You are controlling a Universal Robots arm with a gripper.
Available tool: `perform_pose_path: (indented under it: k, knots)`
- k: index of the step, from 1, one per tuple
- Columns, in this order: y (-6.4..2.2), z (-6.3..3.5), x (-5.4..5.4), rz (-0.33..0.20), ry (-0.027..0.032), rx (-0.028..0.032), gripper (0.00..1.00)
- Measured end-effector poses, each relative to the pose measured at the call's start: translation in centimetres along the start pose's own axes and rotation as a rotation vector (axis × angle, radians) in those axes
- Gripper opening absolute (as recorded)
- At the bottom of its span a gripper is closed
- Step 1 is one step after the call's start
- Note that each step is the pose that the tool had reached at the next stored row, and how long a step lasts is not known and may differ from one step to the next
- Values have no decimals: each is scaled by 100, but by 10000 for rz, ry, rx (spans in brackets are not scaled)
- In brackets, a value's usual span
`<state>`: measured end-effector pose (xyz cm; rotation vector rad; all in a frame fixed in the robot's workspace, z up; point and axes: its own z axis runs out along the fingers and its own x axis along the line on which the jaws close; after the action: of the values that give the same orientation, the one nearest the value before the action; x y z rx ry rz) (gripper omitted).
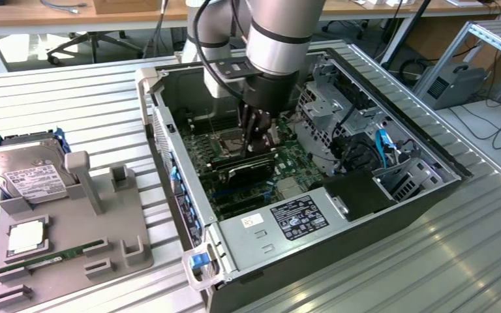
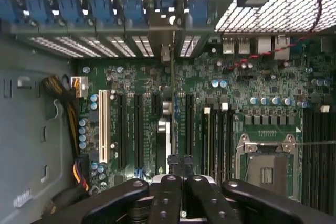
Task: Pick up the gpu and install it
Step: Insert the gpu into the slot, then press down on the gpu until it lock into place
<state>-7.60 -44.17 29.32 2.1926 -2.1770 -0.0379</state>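
Inside the open computer case (image 1: 425,179), our gripper (image 2: 179,162) is pinched shut on the gpu (image 2: 172,108), which stands edge-on over a motherboard (image 2: 247,85) slot; we should keep it square and press evenly.

The open computer case (image 1: 320,215) sits at the surface's (image 1: 459,261) centre; the parts tray (image 1: 68,261) lies at nine o'clock, hard drive (image 1: 24,171) at its far end.

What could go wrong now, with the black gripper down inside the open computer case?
The thin dark expansion card stands edge-on among the green motherboard slots; if it's off its slot, pushing might bend it. The shut black gripper works close to the bare silver processor socket and could knock it.
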Motion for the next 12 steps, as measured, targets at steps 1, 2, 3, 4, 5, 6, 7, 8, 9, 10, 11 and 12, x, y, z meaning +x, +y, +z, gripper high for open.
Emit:
perform_pose_path:
  k: [1, 2, 3, 4, 5, 6, 7, 8, 9, 10, 11, 12]
  knots:
    - [-51, 2, 0, -25, 1, -50, 11]
    - [-91, 3, 1, -41, 1, -92, 11]
    - [-131, 4, 1, -59, 2, -133, 11]
    - [-175, 4, 1, -75, 3, -176, 11]
    - [-210, 2, 2, -87, 3, -211, 11]
    - [-237, 1, 2, -93, 3, -232, 11]
    - [-243, 1, 2, -95, 3, -235, 11]
    - [-243, 1, 2, -94, 3, -236, 11]
    - [-243, 1, 2, -94, 3, -237, 11]
    - [-244, 1, 2, -94, 3, -237, 11]
    - [-243, 1, 2, -93, 4, -237, 11]
    - [-243, 1, 2, -93, 4, -237, 11]
